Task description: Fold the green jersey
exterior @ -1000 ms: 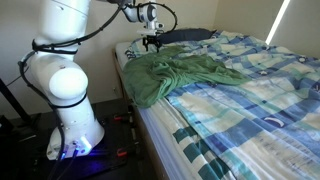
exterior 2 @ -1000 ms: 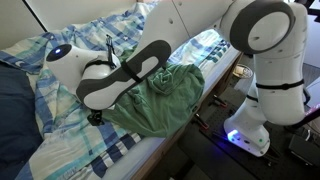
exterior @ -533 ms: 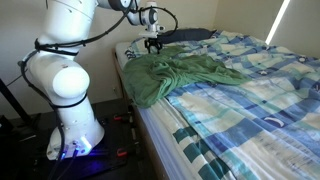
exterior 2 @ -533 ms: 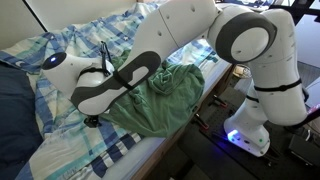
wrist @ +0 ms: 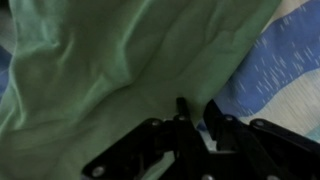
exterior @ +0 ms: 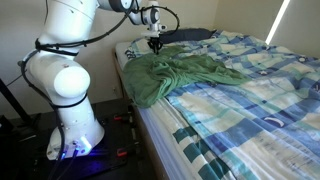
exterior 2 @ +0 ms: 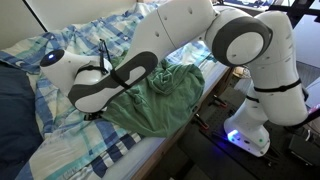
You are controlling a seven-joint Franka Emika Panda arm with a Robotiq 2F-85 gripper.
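The end effector [exterior: 153, 45] is seen lowered onto the edge of the green jersey [exterior: 175, 75] that lies nearest the dark blue pillow [exterior: 190, 35]. In the wrist view the end effector [wrist: 195, 112] is shown with its two dark fingers [wrist: 181, 106] drawn close together, only a narrow gap being left between them, and their tips are set against the green jersey [wrist: 110, 60]. Whether cloth is actually pinched between them cannot be told, since that picture is blurred and dark. The checked bedspread [wrist: 275, 70] is visible just beside the fingers, on the side away from most of the green cloth. In an exterior view the end effector is almost wholly hidden behind a thick white and black link of the robot arm [exterior 2: 250, 40], so nothing of the fingers can be read there. The green jersey [exterior 2: 160, 95] is spread in rumpled folds over the corner of the bed [exterior: 170, 140], beginning just beside the dark blue pillow [exterior 2: 15, 100] and reaching away from it, with one part draped over the bed's edge. The checked bedspread [exterior: 250, 90] is laid under both the jersey and the pillow and covers the rest of the bed, well away from the pillow.
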